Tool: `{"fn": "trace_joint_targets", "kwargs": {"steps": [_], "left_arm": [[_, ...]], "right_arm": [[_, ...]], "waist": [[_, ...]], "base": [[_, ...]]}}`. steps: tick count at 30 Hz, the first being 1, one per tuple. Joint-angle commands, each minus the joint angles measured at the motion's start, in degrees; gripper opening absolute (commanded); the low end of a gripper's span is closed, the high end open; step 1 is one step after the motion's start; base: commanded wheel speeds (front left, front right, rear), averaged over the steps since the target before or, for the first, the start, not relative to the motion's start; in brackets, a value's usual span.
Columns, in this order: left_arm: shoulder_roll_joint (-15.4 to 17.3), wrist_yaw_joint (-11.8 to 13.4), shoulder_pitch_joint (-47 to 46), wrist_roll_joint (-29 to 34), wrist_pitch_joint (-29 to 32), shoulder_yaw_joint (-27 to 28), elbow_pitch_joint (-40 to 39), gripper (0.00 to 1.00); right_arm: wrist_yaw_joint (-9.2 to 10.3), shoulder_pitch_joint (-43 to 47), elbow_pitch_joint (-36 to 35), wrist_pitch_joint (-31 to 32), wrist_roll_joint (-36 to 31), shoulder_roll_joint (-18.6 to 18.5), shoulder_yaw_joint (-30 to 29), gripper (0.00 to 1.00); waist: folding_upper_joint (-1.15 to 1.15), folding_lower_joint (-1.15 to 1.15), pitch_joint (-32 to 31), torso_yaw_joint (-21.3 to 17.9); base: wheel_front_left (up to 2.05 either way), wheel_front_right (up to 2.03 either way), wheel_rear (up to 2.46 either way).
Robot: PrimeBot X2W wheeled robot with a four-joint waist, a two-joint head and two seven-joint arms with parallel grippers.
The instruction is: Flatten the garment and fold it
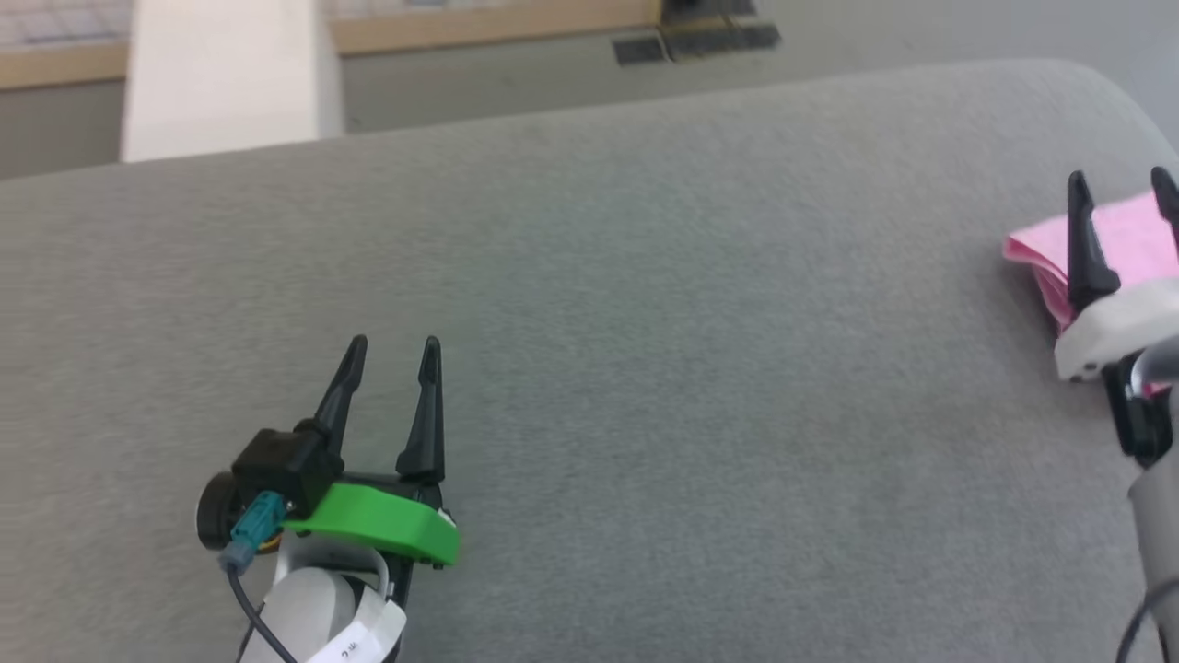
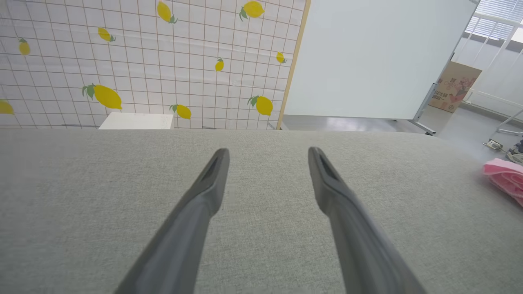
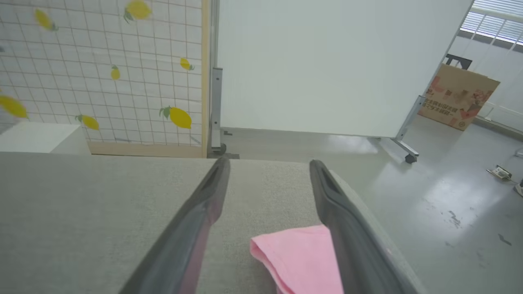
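The garment (image 1: 1128, 235) is lying as a compact, layered pink stack near the right edge of the grey padded surface (image 1: 645, 322), so the flattening and folding are looking finished, as far as I can judge. The right gripper (image 1: 1119, 180) is hanging over it with fingers spread, gripping nothing, while the left gripper (image 1: 394, 343) is hovering well apart, likewise spread and empty.

Padded surface (image 1: 645, 322): garment (image 1: 1128, 235) lying at its right end, by the rounded corner. Right gripper (image 1: 1119, 180) over the garment. Left gripper (image 1: 394, 348) over the near-left part, well apart from the garment. Board (image 3: 327, 61) behind the surface.
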State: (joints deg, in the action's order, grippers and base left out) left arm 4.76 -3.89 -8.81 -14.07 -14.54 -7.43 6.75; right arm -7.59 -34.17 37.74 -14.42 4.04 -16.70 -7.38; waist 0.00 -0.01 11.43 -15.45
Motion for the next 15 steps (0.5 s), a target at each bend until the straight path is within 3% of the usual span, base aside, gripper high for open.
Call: {"fn": "trace_joint_targets", "kwargs": {"steps": [1,7,15], "left_arm": [[-0.4,0.2,0.9,-0.8,-0.4,0.2,0.5,1.0],[-1.2,0.1,1.9,-1.6,-0.4,0.0,1.6,1.0],[-1.7,-0.3,3.0,-1.8,-0.4,-0.3,2.1,1.0]], "right_arm": [[0.1,3.1,-3.4,-0.4,2.0,0.6,0.4,1.0],[0.1,14.8,-18.9,-0.5,5.9,3.4,0.9,1.0],[0.1,26.2,-29.7,0.2,4.8,7.8,0.8,1.0]], "waist": [[0.0,0.01,-5.5,5.8],[0.0,0.01,-7.8,9.4],[0.0,0.01,-9.3,12.2]], "base": [[0.0,0.0,0.0],[0.0,0.0,0.0],[0.0,0.0,0.0]]}}
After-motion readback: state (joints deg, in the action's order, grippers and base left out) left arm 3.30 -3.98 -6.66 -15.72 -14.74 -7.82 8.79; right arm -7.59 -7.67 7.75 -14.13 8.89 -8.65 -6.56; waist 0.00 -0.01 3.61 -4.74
